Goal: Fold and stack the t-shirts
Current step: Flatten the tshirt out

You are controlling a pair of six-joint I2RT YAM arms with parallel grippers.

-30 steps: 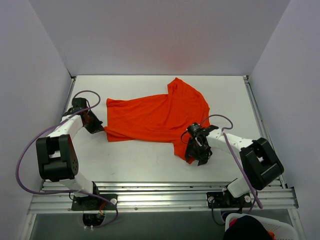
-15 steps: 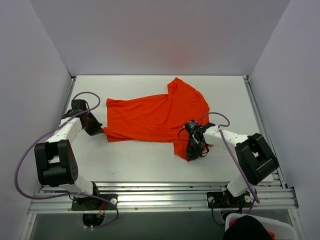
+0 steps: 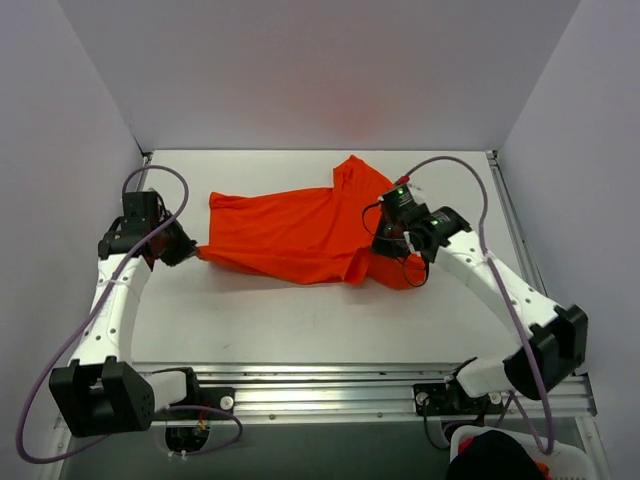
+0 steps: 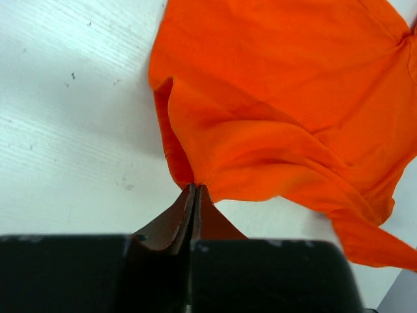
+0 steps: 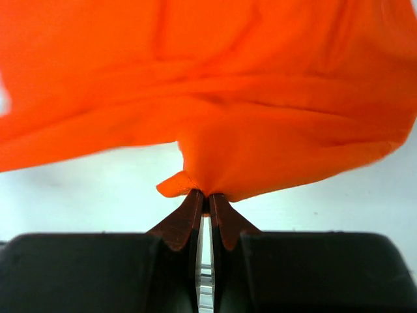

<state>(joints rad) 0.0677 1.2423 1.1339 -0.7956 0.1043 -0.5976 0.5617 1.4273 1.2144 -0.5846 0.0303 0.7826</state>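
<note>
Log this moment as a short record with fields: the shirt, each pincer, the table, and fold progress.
t-shirt: orange-red, wrinkled, spread across the table, not yet folded
left pincer: shut on the t-shirt's edge at the robot's left, cloth pinched between the fingertips
right pincer: shut on a bunched bit of the t-shirt at its right side
table: white, the t-shirt lies on it
stack: none seen; one t-shirt in view

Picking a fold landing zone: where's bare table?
Bare: near strip of table between t-shirt and rail, plus a narrower strip behind the t-shirt along the back wall. Crowded: mid-table, where left tool and right tool pinch the t-shirt's ends.
</note>
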